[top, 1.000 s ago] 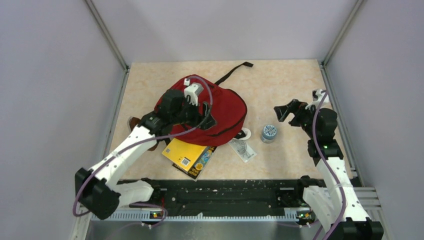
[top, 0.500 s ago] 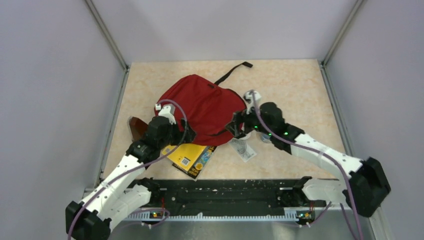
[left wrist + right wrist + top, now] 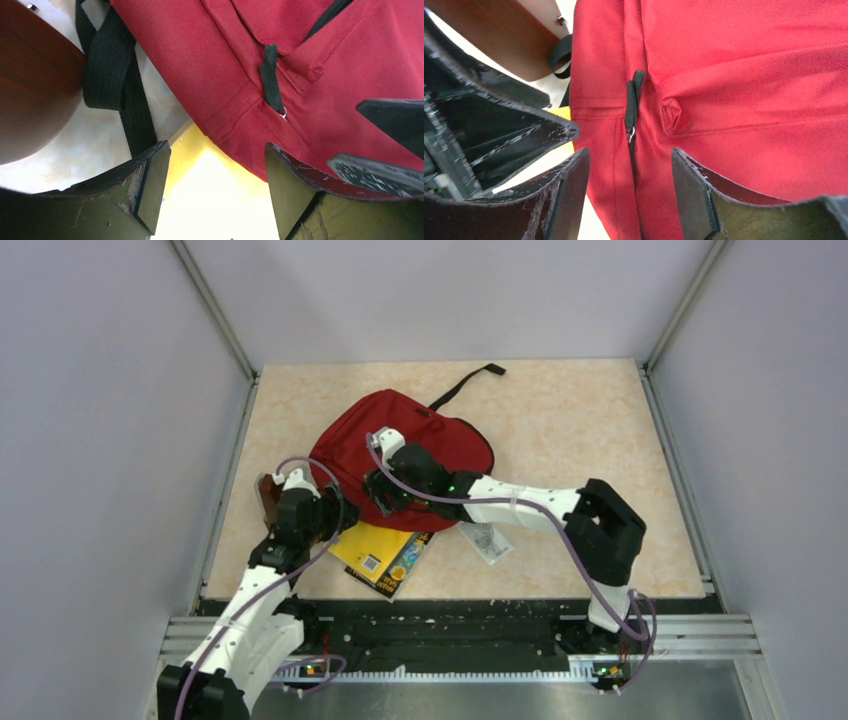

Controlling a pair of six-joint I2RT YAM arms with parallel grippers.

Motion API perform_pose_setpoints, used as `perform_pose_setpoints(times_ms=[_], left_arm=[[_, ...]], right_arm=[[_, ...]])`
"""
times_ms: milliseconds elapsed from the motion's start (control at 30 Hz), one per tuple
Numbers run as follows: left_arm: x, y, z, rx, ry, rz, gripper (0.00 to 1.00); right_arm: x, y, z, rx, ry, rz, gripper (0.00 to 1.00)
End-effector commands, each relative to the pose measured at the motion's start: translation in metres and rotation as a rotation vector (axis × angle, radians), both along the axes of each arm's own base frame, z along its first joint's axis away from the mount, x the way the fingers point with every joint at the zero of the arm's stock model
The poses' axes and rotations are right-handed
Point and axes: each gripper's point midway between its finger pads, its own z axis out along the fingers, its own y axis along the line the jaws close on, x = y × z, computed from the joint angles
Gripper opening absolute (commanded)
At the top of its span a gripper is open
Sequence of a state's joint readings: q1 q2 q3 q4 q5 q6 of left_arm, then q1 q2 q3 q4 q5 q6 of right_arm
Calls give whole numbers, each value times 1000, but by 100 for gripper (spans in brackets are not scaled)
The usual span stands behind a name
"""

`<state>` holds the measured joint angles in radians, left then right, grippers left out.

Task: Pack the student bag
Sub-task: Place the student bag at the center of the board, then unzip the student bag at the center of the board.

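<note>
A yellow book (image 3: pixel 385 552) lies nearest the arm bases, at the student bag's (image 3: pixel 430 445) 7 o'clock, its far edge under the red fabric. The left gripper (image 3: pixel 217 150) hovers at the bag's 8 o'clock edge, jaws apart and empty. Just beside it, the right gripper (image 3: pixel 630 155) hangs over the black zipper pull (image 3: pixel 631 107), jaws apart, not gripping it. A brown pouch (image 3: pixel 268 492) sits at 9 o'clock. The bag lies flat mid-table, and its black strap (image 3: pixel 470 380) trails toward 1 o'clock.

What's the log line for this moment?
left gripper: open, at near edge of student bag, over yellow book | right gripper: open, lined up on black zipper pull, not clamped
</note>
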<state>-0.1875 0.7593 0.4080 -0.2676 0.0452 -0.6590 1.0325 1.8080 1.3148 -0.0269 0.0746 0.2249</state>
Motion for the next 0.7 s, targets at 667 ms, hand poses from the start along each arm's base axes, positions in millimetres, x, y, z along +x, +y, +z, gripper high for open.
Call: perform_pose_setpoints(times_ms=[667], left_arm=[[41,15,-2,-67,-109,143,59]], right_arm=[[26,54,-30,-128,-75,21,37]])
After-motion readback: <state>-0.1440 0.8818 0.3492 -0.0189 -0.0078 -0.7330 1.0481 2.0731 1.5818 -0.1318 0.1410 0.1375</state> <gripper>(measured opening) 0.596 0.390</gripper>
